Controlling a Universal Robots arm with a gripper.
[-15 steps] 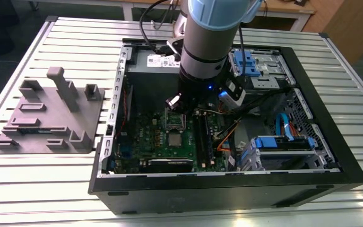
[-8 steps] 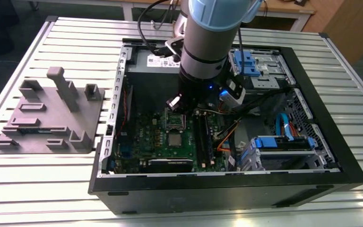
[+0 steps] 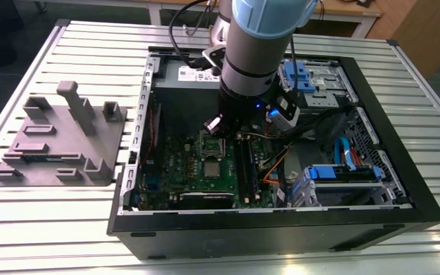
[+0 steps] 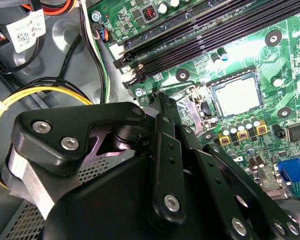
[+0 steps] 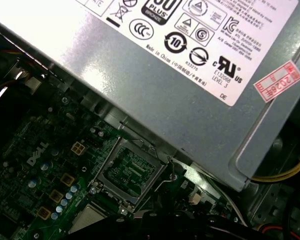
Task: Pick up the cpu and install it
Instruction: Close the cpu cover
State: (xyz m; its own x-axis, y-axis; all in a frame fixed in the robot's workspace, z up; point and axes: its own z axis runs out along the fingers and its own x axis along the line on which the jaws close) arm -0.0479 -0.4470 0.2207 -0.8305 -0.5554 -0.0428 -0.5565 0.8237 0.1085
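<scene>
The slatted metal bench (image 3: 67, 229) carried an open computer case (image 3: 281, 229) and a grey fixture (image 3: 59, 143). The cpu (image 3: 213, 169) lay on the motherboard (image 3: 197, 183). The gripper (image 3: 231, 129) hovered above; it was fully shut.

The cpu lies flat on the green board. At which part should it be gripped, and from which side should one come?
Probably by two opposite edges of the cpu, coming from straight above. It lies flat and thin with its shiny top facing up, and a socket rim surrounds it, so a sideways approach looks blocked. The hinged metal frame stands open beside it.
</scene>
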